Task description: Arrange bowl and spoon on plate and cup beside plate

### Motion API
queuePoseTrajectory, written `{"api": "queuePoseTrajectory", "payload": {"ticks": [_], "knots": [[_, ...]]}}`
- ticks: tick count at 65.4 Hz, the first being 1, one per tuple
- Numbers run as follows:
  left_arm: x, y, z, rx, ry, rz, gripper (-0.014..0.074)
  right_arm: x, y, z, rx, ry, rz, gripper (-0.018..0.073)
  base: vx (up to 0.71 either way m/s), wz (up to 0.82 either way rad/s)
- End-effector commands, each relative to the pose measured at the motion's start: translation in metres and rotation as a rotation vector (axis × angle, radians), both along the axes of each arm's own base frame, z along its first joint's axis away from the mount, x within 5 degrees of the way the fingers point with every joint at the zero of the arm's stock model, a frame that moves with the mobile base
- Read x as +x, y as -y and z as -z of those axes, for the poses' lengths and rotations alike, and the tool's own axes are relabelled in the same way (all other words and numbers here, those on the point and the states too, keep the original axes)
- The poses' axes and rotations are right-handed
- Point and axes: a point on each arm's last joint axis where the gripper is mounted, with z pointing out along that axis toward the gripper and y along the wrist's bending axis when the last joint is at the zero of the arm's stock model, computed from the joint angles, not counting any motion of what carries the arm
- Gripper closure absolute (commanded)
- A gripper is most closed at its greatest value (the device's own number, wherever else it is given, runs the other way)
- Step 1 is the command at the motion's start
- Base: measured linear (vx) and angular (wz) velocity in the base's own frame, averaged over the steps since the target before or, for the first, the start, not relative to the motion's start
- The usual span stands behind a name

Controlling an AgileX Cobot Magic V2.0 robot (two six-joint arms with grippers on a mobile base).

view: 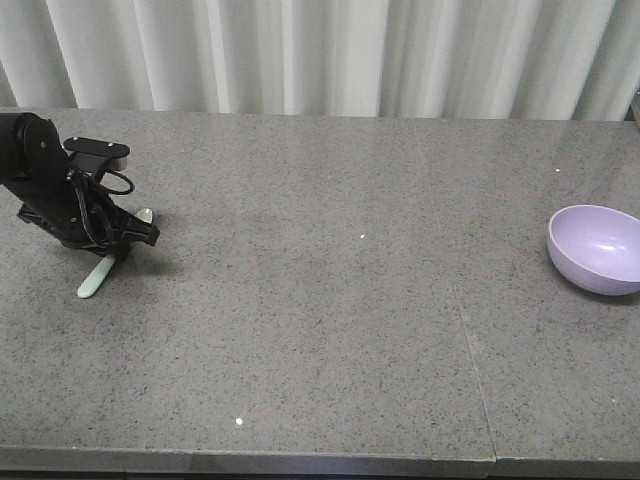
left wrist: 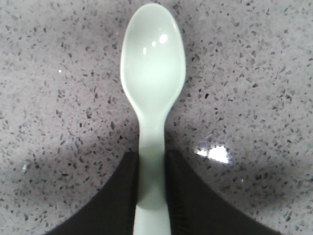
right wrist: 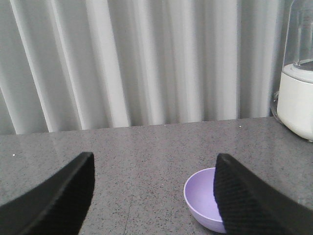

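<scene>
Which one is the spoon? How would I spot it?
On the grey speckled table, look at the end farthest from the purple bowl, where the black left end effector reaches down. The spoon is pinched in it. It is the only pale mint thing: thin, with an oval scoop, not round and purple like the bowl.

A hand can pass freely over the wide middle of the table (view: 330, 300); only the spoon (view: 98, 278) far left and the bowl (view: 598, 248) far right stand in the way.
</scene>
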Motion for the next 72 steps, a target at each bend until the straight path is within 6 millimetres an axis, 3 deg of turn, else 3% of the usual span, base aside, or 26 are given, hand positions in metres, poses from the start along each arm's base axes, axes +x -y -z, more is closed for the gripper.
{"api": "queuePoseTrajectory", "payload": {"ticks": [1,16,29,37,45,55,64,72], "knots": [[-0.005,0.005,-0.014,-0.026,-0.01,-0.003,0.0604,0.001,0.001,-0.013,-0.005,0.066,0.011,0.0051,0.0,0.0],[-0.013,0.005,-0.041,-0.038,0.055,-0.004,0.0604,0.001,0.001,-0.013,-0.013,0.066,0.014,0.0078,0.0,0.0],[-0.036,0.002,-0.103,-0.051,0.226,-0.005,0.0604,0.015,0.001,-0.019,-0.02,-0.002,0.006,0.0117,0.0,0.0],[-0.06,0.0,-0.152,-0.062,0.389,-0.007,0.0604,0.032,0.002,-0.039,-0.064,-0.022,0.002,0.0118,0.0,0.0],[-0.089,-0.002,-0.198,-0.075,0.563,-0.012,0.0604,0.058,0.006,-0.068,-0.13,-0.035,0.025,0.0118,0.0,0.0],[-0.121,-0.005,-0.237,-0.087,0.723,-0.015,0.0604,0.101,0.017,-0.092,-0.175,-0.159,0.1,0.0118,0.0,0.0],[-0.148,-0.007,-0.263,-0.095,0.828,-0.016,0.0604,0.145,0.031,-0.095,-0.212,-0.312,0.205,0.0118,0.0,0.0],[-0.163,-0.008,-0.274,-0.098,0.869,-0.015,0.0604,0.183,0.04,-0.087,-0.244,-0.421,0.276,0.0118,0.0,0.0]]}}
